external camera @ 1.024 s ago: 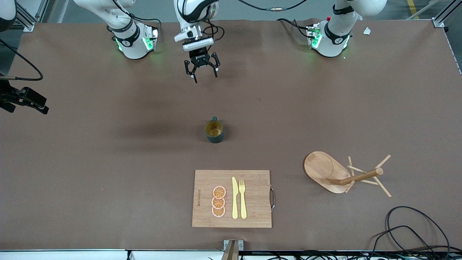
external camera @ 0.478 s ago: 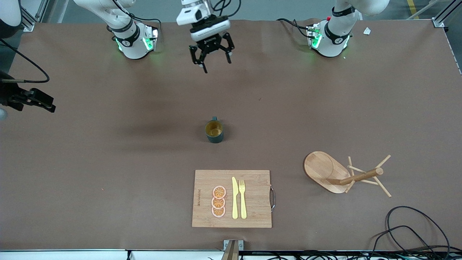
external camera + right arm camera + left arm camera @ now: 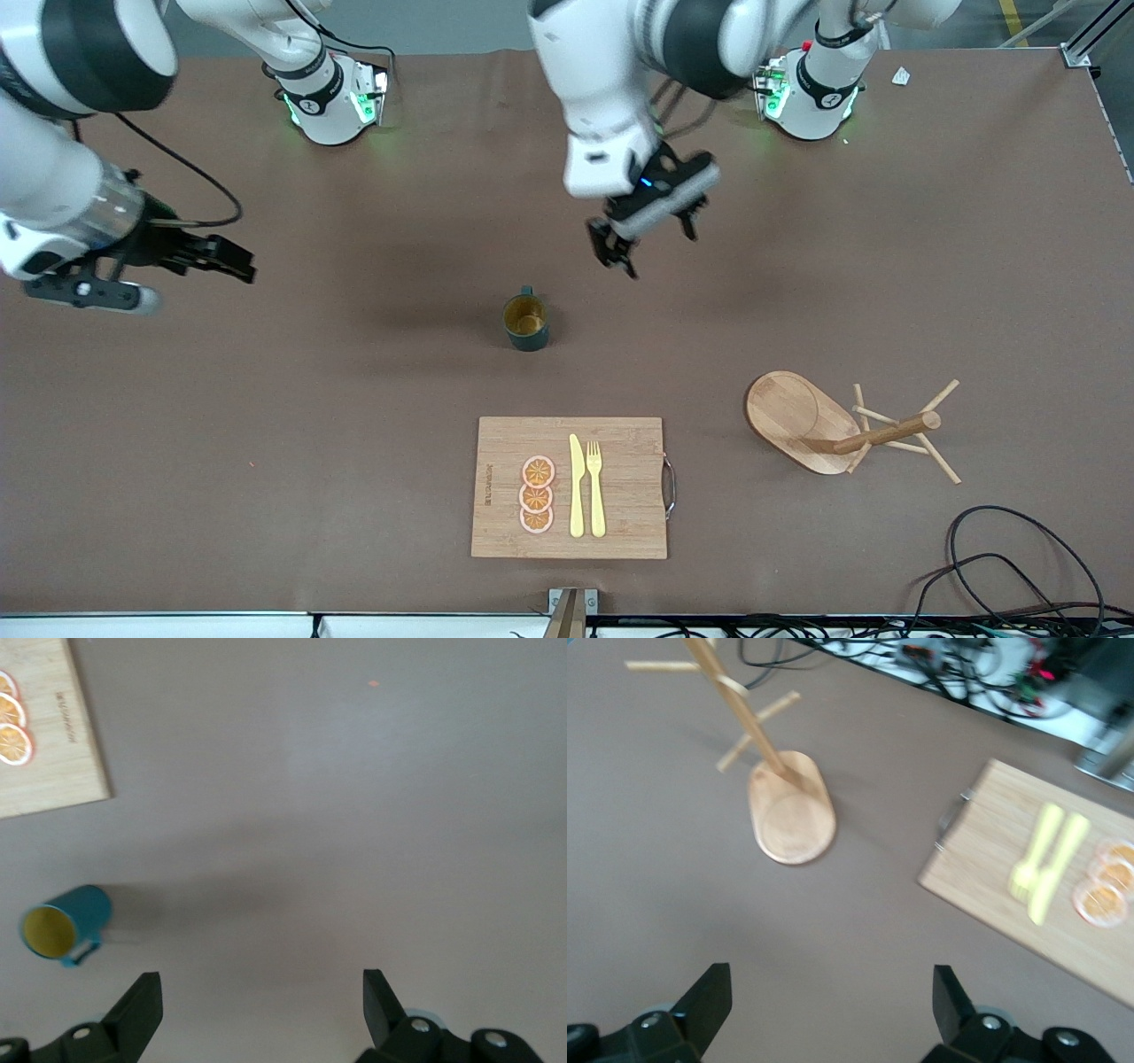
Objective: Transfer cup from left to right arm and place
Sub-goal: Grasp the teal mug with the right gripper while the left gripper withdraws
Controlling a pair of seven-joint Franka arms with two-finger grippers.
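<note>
Cup [image 3: 526, 322] upright, no legible writing

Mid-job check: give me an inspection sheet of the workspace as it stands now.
Surface: brown table, no spills seen.
Job's things: cup upright on the table, ungripped, farther from the front camera than the board.
Clutter: board carries orange slices, knife, fork; mug tree upright toward the left arm's end.
Grippers: left gripper open, over bare table near the cup; right gripper open, over the right arm's end.
Cables: loop at the table's near edge.
Surroundings: grey floor and metal frame parts beyond the table.
</note>
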